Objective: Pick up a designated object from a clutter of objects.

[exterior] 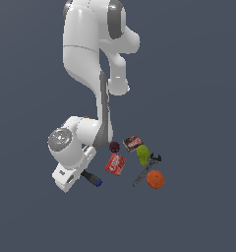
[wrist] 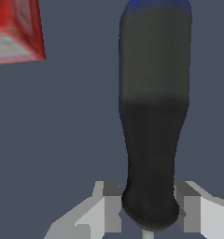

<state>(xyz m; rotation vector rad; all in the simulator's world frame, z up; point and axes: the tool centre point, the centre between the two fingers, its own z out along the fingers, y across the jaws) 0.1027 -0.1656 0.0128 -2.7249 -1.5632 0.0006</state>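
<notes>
Lying on the worktop (exterior: 198,211) at the exterior view's left edge of the clutter, the screwdriver (wrist: 153,116) has its thick black handle running between the two fingers of the claw (wrist: 149,212), blue end pointing away from the wrist. In the wrist view a finger (wrist: 111,205) sits on each side of the handle's narrow end, close against it; whether they press it or only bracket it I cannot tell. Judgement: straddling the handle across its width suits a pinch there. In the exterior view the arm is bent low over the screwdriver, hiding only part of it; the black handle and blue end show. Just beside it lies the red packet (exterior: 115,164), then the dark red ball (exterior: 114,146), dark red-brown box (exterior: 132,143), green fruit (exterior: 143,154), grey wrench (exterior: 145,171) and orange (exterior: 155,179). Printing on packet and box is illegible.
</notes>
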